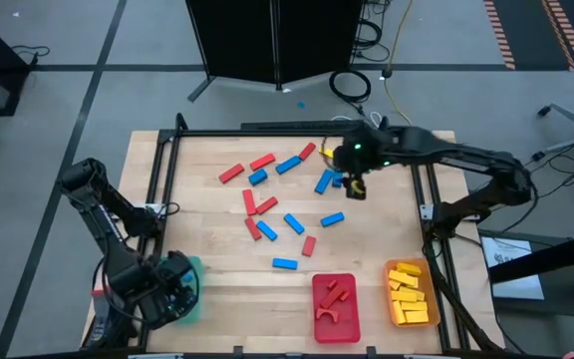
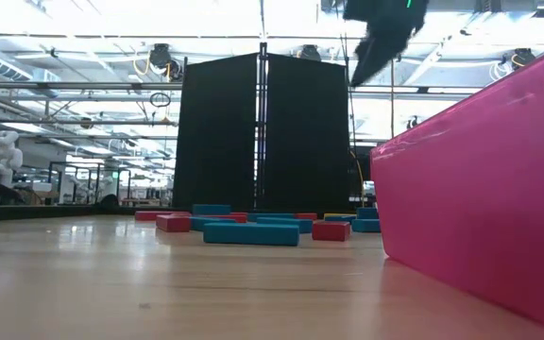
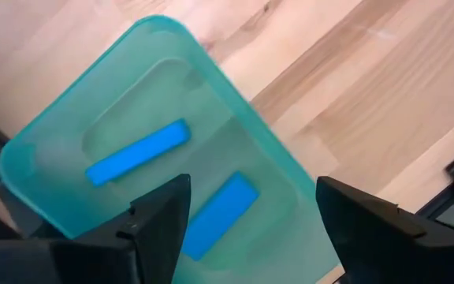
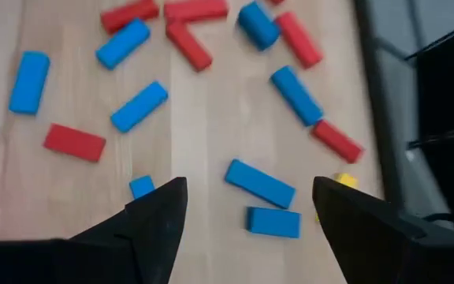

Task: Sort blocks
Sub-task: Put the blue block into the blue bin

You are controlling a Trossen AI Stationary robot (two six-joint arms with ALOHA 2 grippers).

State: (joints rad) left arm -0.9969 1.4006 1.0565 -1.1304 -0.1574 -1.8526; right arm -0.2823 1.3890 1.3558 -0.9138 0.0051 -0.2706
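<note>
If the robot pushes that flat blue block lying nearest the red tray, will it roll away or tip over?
Probably neither. The blue block lies flat on the wooden table and has straight sides, so it would likely slide. It looks solid and stiff, so it shouldn't bend. Being small, it is probably light and may spin a little if pushed off-centre.

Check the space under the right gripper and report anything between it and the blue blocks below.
Nothing visible stands in the way. The right gripper hangs open over the back part of the table, and its wrist view shows bare wood and two blue blocks directly beneath, with a yellow block beside them.
</note>
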